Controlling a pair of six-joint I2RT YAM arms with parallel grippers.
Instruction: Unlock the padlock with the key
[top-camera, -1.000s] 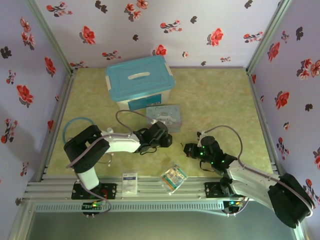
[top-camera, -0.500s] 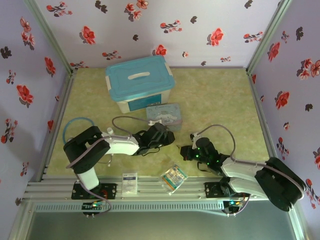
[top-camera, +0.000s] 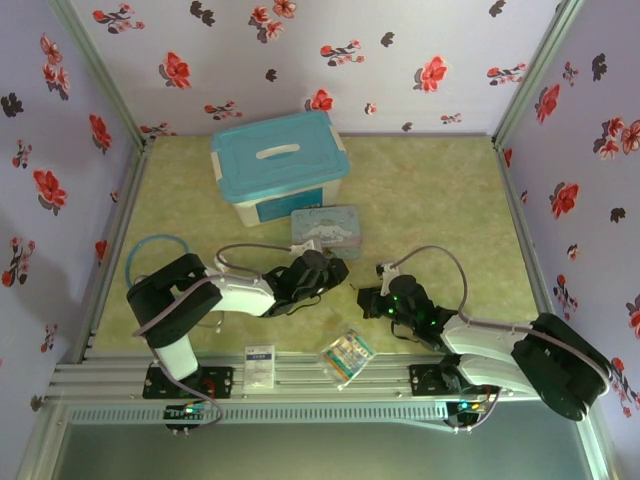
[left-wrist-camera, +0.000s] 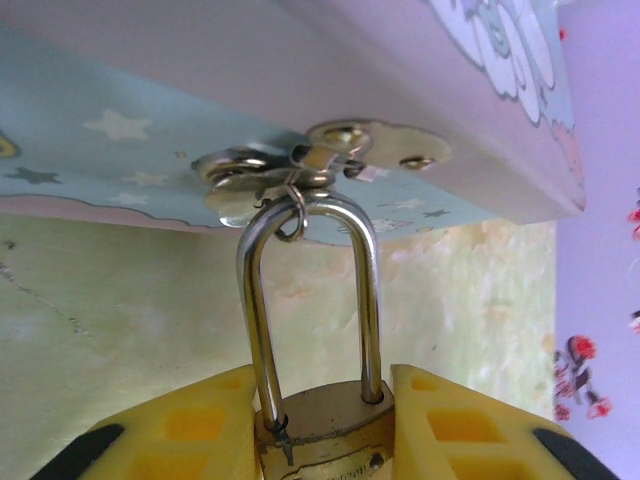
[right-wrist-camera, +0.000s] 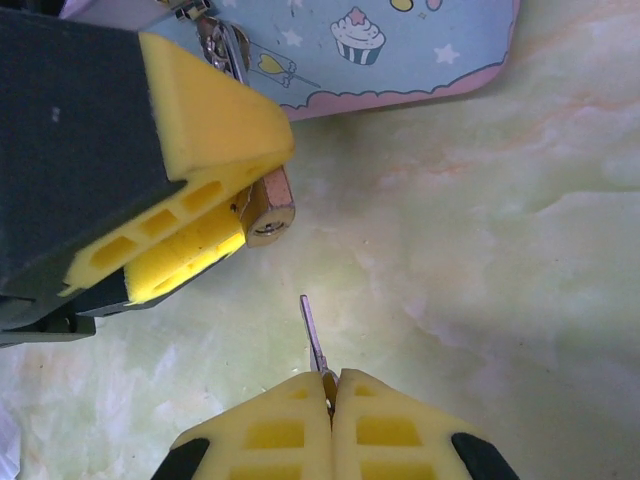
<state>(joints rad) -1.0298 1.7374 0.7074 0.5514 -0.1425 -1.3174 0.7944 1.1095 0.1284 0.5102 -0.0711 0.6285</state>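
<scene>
Flowered walls (top-camera: 300, 60) box in a marbled green table (top-camera: 430, 190); near its middle the padlock (left-wrist-camera: 322, 428) hangs from the hasp (left-wrist-camera: 330, 160) of the tin (left-wrist-camera: 150, 100), its body clamped by the left gripper (top-camera: 338, 268). The right gripper (right-wrist-camera: 330, 395) pinches the key (right-wrist-camera: 313, 335) by its head, tip near the keyhole (right-wrist-camera: 268, 228). Small, stiff, slick metal, I'd guess: grip the flats firmly.

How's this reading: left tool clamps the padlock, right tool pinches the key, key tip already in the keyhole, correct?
Not the last part. In the right wrist view the key, pinched in the right tool, sits short of the padlock, bare table between. The left tool does clamp the padlock.
</scene>
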